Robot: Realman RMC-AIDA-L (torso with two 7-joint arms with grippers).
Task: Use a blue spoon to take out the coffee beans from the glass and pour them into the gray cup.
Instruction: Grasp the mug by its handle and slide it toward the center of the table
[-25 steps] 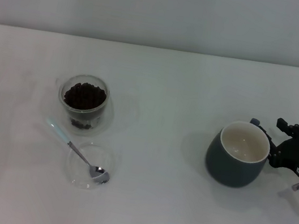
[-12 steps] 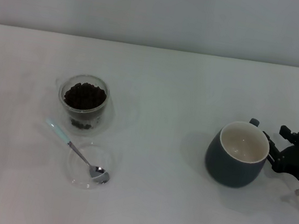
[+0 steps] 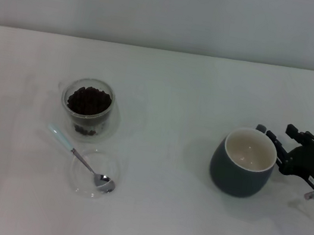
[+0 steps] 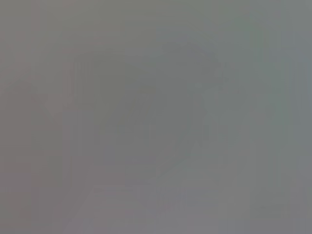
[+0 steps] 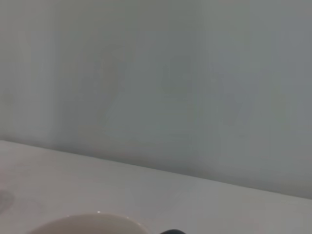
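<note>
Beans (image 3: 89, 101) heap dark in the glass (image 3: 87, 108), which stands on the left part of the white table (image 3: 172, 96). The blue spoon (image 3: 78, 158) lies just in front of it, pale handle on the tabletop, metal bowl resting in a flat clear dish (image 3: 94, 174). Nothing touches spoon or glass. Well apart, on the right, the gray cup (image 3: 242, 169) sits upright with a bare cream inside, and the right gripper (image 3: 273, 148) is hard against its far-right side where the handle would be; whether the fingers clamp the handle or merely flank it I cannot tell. The left gripper is out of sight; its wrist camera shows only a blank grey field.

By my judgement the step in hand is positioning the cup, with no scooping begun. Next, the spoon's handle must be pinched low, off the table. Open table lies between cup and glass; the cup stands clear of the table's edges
</note>
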